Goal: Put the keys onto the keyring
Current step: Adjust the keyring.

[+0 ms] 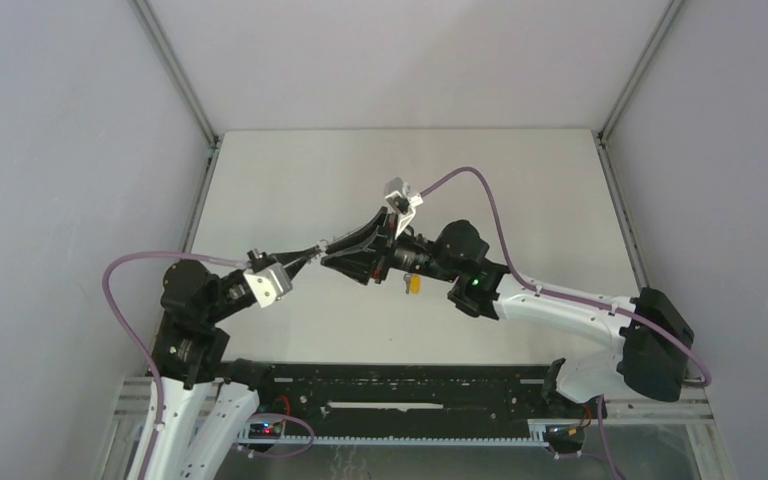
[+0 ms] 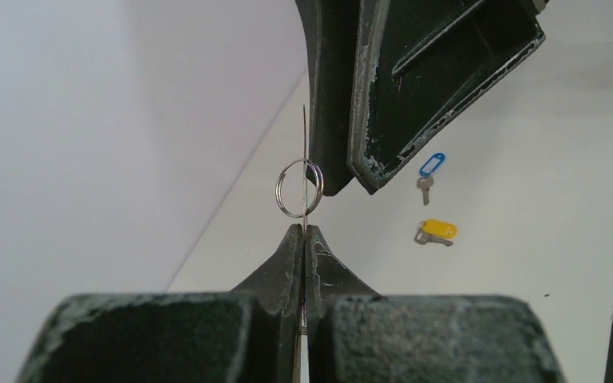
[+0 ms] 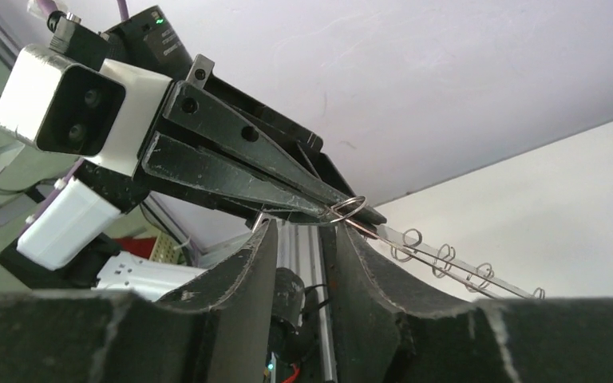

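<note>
Left fingers [image 2: 287, 263] clenched on keyring [image 2: 304, 144], hoop edge-on above desk [image 2: 527, 263]. Right fingers [image 3: 239, 271] parted, empty, beside small loop [image 2: 279, 191]. Yellow key [image 2: 439, 230], blue key [image 2: 431, 165] on desk. I'd steady hoop, fetch one key.

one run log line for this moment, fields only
left gripper: jaws shut on thin grey wire keyring | right gripper: jaws open beside it | yellow-headed key, blue-tagged key: on table, not threaded

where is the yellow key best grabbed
Probably the yellow key by its plastic head, from straight above, claw closing across its narrow width: it lies flat on the table, and the head looks bulkier than the thin metal blade.
</note>
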`<state>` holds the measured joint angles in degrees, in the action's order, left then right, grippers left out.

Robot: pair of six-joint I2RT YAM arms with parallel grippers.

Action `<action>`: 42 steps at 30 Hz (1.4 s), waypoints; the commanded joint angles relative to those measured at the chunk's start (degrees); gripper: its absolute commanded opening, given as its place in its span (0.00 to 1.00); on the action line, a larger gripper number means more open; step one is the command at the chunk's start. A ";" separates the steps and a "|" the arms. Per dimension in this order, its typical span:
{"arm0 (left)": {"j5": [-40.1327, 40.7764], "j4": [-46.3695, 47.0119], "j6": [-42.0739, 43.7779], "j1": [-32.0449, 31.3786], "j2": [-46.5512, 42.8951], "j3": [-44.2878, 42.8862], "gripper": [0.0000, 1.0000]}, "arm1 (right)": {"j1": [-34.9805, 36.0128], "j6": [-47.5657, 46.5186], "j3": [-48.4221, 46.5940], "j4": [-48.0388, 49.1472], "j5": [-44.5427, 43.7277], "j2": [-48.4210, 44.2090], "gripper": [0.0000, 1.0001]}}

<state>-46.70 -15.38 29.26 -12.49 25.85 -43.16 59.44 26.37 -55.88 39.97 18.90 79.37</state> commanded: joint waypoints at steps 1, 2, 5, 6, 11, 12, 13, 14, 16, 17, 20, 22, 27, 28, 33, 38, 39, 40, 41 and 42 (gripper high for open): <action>-0.23 -1.11 6.60 -0.78 -0.30 -0.20 0.00 | -1.73 -6.02 -0.36 -3.43 7.85 -5.25 0.44; -1.05 -2.48 7.24 -0.78 0.00 -0.56 0.00 | -2.11 -10.30 -0.37 -7.93 9.51 -7.12 0.44; -4.42 -6.91 9.36 -0.78 0.58 -2.14 0.00 | -3.06 -27.04 -1.52 -21.10 11.22 -12.70 0.52; -5.85 -8.72 9.91 -0.78 0.94 -2.92 0.00 | -3.44 -34.37 -2.25 -25.24 11.52 -14.26 0.54; -10.94 -17.31 12.70 -1.42 3.40 -6.57 0.00 | -3.77 -51.76 -4.17 -33.37 16.30 -16.05 0.62; -11.79 -19.30 13.84 -1.52 4.01 -7.27 0.00 | -3.54 -53.67 -5.38 -34.85 17.31 -15.52 0.63; -12.52 -20.95 14.56 -1.69 4.53 -8.11 0.00 | -3.26 -55.57 -6.82 -37.19 18.38 -14.70 0.63; -13.13 -22.15 14.89 -1.90 5.11 -8.61 0.00 | -3.08 -57.16 -8.30 -39.17 19.58 -13.85 0.63; -13.56 -23.77 15.19 -2.29 5.56 -9.49 0.00 | -2.85 -59.07 -10.69 -44.06 22.21 -12.30 0.62; -13.68 -24.22 15.20 -2.47 5.71 -9.85 0.00 | -2.65 -59.69 -11.44 -45.59 23.01 -11.75 0.62; -14.05 -25.89 16.59 -2.90 5.92 -10.51 0.00 | -1.98 -60.21 -12.16 -45.23 22.18 -10.69 0.62; -13.99 -26.15 17.04 -3.27 5.90 -10.50 0.00 | -1.89 -59.59 -12.22 -44.02 21.49 -10.25 0.61; -13.80 -26.20 17.76 -3.68 5.56 -10.58 0.00 | -1.93 -56.26 -12.15 -42.86 20.74 -9.02 0.60; -13.84 -26.15 17.77 -3.68 5.44 -10.63 0.00 | -1.96 -55.55 -12.16 -42.95 20.85 -8.79 0.60; -14.36 -26.16 17.35 -3.68 5.07 -11.06 0.00 | -1.87 -53.71 -12.11 -45.73 20.27 -7.72 0.56; -14.76 -26.20 17.06 -3.71 4.80 -11.69 0.00 | -1.40 -52.05 -12.14 -46.43 19.02 -6.68 0.47; -14.84 -26.20 16.94 -3.71 4.76 -11.94 0.00 | -1.14 -51.63 -12.13 -46.06 18.46 -6.46 0.44; -15.06 -26.20 16.63 -3.72 4.78 -12.15 0.00 | -1.04 -51.11 -12.10 -45.60 18.12 -6.31 0.39; -15.20 -26.24 16.35 -3.71 4.81 -12.36 0.00 | -0.96 -50.83 -12.09 -45.12 17.82 -6.21 0.34; -15.30 -26.25 16.09 -3.68 4.84 -12.58 0.00 | -0.87 -50.38 -12.15 -44.54 17.24 -6.17 0.26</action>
<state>-59.40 -42.85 45.52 -15.90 31.29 -51.90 57.87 -26.70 -66.06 -5.82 38.11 72.99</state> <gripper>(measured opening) 0.011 0.355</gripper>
